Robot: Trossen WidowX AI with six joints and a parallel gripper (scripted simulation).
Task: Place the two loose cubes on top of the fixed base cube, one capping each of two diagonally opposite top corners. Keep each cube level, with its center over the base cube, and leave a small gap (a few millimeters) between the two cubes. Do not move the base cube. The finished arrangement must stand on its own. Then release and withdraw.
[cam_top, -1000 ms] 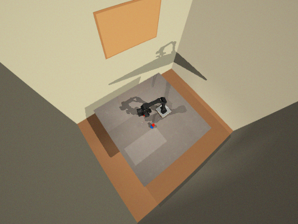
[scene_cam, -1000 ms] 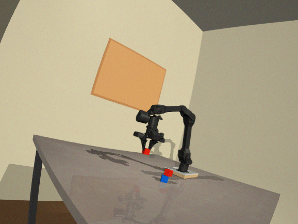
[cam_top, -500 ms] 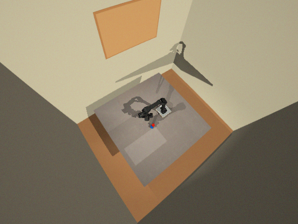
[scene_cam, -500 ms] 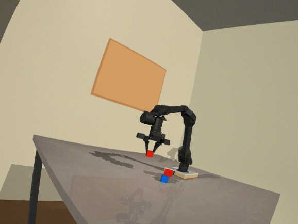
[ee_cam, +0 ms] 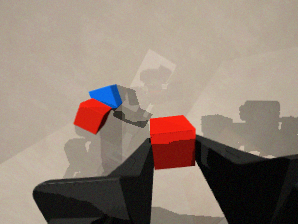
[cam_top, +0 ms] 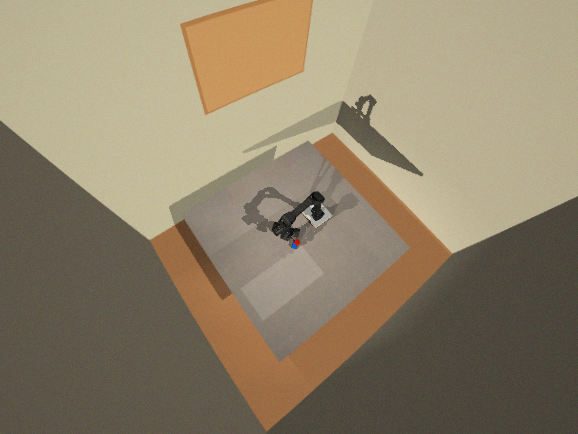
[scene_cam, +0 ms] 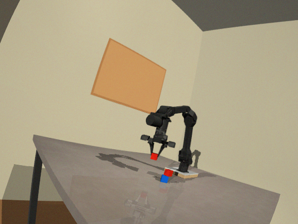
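The blue base cube [cam_top: 294, 246] [scene_cam: 164, 178] [ee_cam: 106, 94] stands on the table. One red cube [cam_top: 297, 242] [scene_cam: 168, 172] [ee_cam: 91, 117] rests on top of it, set off toward one corner, and looks level in the exterior view. My gripper [scene_cam: 154, 155] [ee_cam: 170, 140] is shut on the other red cube [scene_cam: 153, 156] [ee_cam: 171, 125], which is held in the air between the fingertips. In the exterior view this held cube is above and to the left of the stack. In the wrist view the stack lies up and to the left of the fingers. The held cube cannot be made out in the top view.
The arm's base plate [cam_top: 325, 217] [scene_cam: 193, 174] is on the table [cam_top: 360, 250] [scene_cam: 232, 198] close behind the stack. The arm [cam_top: 302, 206] [scene_cam: 188, 137] arches over from it. An orange board [cam_top: 250, 55] [scene_cam: 129, 77] is on the wall.
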